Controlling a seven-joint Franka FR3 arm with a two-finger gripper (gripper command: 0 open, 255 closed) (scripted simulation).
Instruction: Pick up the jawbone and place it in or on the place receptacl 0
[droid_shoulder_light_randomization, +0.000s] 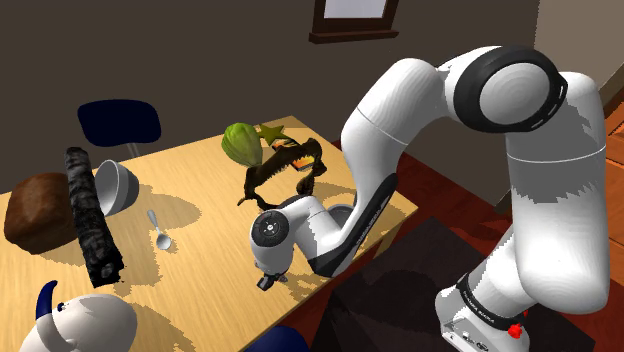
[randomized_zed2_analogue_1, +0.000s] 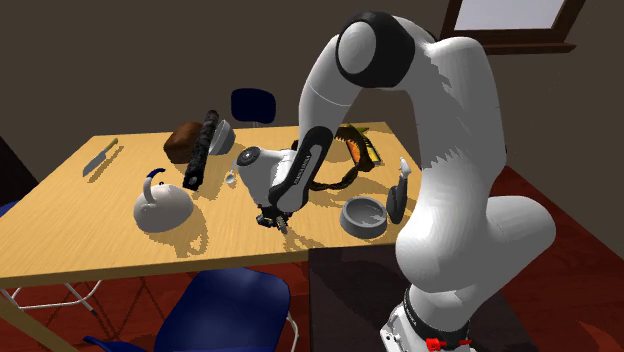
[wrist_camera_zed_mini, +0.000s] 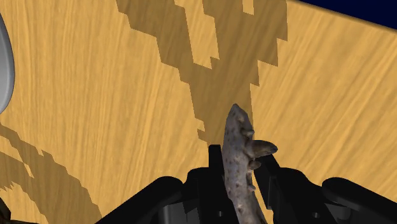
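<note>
Down by the near edge of the bench (droid_shoulder_light_randomization: 200, 175) in the shoulder view, the tool (droid_shoulder_light_randomization: 266, 283) hangs just above the wood with the white arm folded over it. A spoon (droid_shoulder_light_randomization: 160, 234) and a tipped grey bowl (droid_shoulder_light_randomization: 115, 187) lie toward that view's left.

Seen from the second exterior view, the tool (randomized_zed2_analogue_1: 272, 220) points down at the bench between a white kettle (randomized_zed2_analogue_1: 163, 208) and an upright grey bowl (randomized_zed2_analogue_1: 363, 217).

Along the wrist view, the fingers (wrist_camera_zed_mini: 214, 168) are clamped on the jawbone (wrist_camera_zed_mini: 236, 146), a mottled grey bone with a tooth-like prong, held over bare wood.
</note>
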